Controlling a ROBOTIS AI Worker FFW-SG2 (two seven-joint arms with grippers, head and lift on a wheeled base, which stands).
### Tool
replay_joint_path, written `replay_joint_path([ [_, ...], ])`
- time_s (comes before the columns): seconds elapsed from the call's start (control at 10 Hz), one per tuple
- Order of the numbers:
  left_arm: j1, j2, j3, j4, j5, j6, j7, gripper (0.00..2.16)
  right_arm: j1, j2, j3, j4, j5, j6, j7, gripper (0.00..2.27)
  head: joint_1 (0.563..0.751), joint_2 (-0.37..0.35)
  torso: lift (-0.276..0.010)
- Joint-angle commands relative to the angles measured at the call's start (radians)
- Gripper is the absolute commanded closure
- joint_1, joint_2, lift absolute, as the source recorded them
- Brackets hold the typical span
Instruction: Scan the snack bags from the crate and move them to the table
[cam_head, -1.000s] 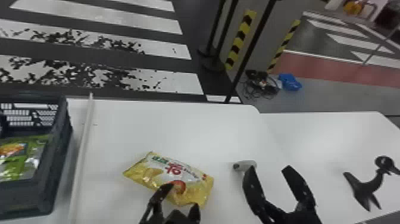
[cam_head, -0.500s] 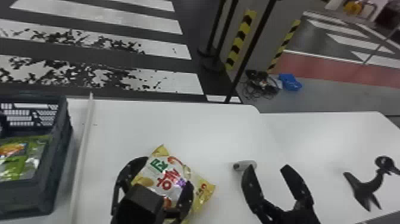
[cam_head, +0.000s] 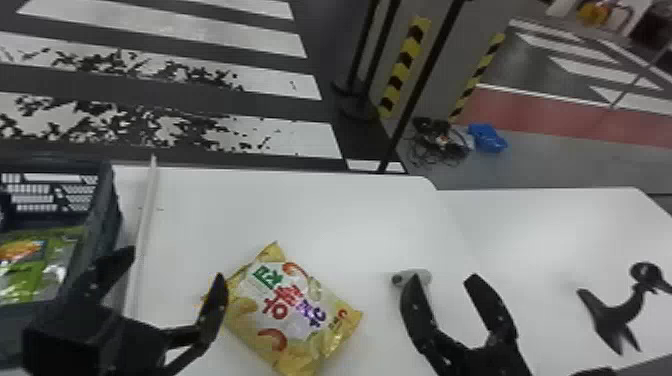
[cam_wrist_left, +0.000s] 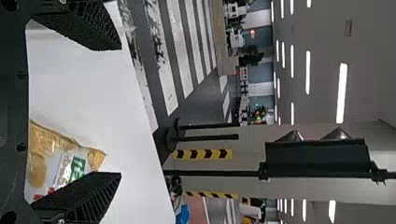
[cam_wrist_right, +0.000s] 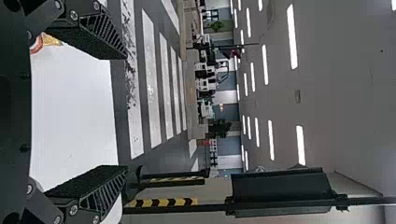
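In the head view my left gripper (cam_head: 172, 270) stands open between the crate and the yellow snack bag, one finger overlapping the bag's left edge. The yellow snack bag (cam_head: 292, 310) lies on the white table (cam_head: 325, 215), printed side up. My right gripper (cam_head: 445, 285) is open to the bag's right, with nothing between its fingers. Green snack bags (cam_head: 25, 270) lie in the dark crate (cam_head: 107, 215) at the far left. In the left wrist view, my left gripper (cam_wrist_left: 119, 112) has its fingers wide apart, the yellow bag (cam_wrist_left: 63, 158) beyond them. The right wrist view has my right gripper (cam_wrist_right: 126, 112) open.
A white bar (cam_head: 142, 240) runs along the table beside the crate. The scanner-like grey object (cam_head: 420, 276) sits just behind my right gripper's left finger. On the table's right part stands a black stand-like object (cam_head: 620, 310). Posts rise beyond the far edge.
My left gripper has moved left from over the yellow bag, toward the crate, and its fingers are spread. The bag has turned and shifted slightly. My right gripper has stayed in place.
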Motion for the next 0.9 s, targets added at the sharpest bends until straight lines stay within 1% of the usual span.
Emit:
replay_joint_path([
  [0.0,0.047,0.000,0.077,-0.014,0.022,-0.033,0.001,0.03,-0.013,-0.008,0.009,0.010,-0.001,0.003,0.000,0.16,0.695,-0.350,-0.095],
  [0.1,0.075,0.000,0.109,-0.020,0.025,-0.049,0.005,0.03,-0.018,-0.011,0.012,0.013,0.006,0.000,0.002,0.16,0.695,-0.343,-0.095],
  [0.2,0.109,-0.001,0.145,-0.036,0.036,-0.067,0.005,0.03,-0.024,-0.019,0.014,0.016,0.015,0.000,0.002,0.16,0.695,-0.306,-0.095],
  [0.3,0.144,-0.003,0.188,-0.057,0.047,-0.082,0.004,0.03,-0.027,-0.030,0.017,0.014,0.023,0.018,0.017,0.16,0.695,-0.291,-0.095],
  [0.4,0.179,-0.005,0.224,-0.088,0.056,-0.082,0.004,0.03,-0.035,-0.037,0.017,0.013,0.020,0.076,0.100,0.16,0.695,-0.258,-0.095],
  [0.5,0.214,-0.003,0.261,-0.112,0.070,-0.092,-0.002,0.04,-0.039,-0.048,0.020,0.013,0.032,0.104,0.118,0.16,0.695,-0.201,-0.095],
  [0.6,0.234,0.000,0.281,-0.123,0.071,-0.092,-0.004,0.04,-0.041,-0.053,0.026,0.014,0.042,0.126,0.124,0.16,0.695,-0.160,-0.095],
  [0.7,0.257,0.002,0.303,-0.131,0.073,-0.092,-0.006,0.04,-0.042,-0.057,0.038,0.014,0.048,0.156,0.133,0.16,0.695,-0.144,-0.095],
  [0.8,0.280,0.002,0.323,-0.132,0.076,-0.095,-0.009,0.04,-0.038,-0.062,0.069,0.014,0.101,0.175,0.133,0.16,0.695,-0.119,-0.095],
])
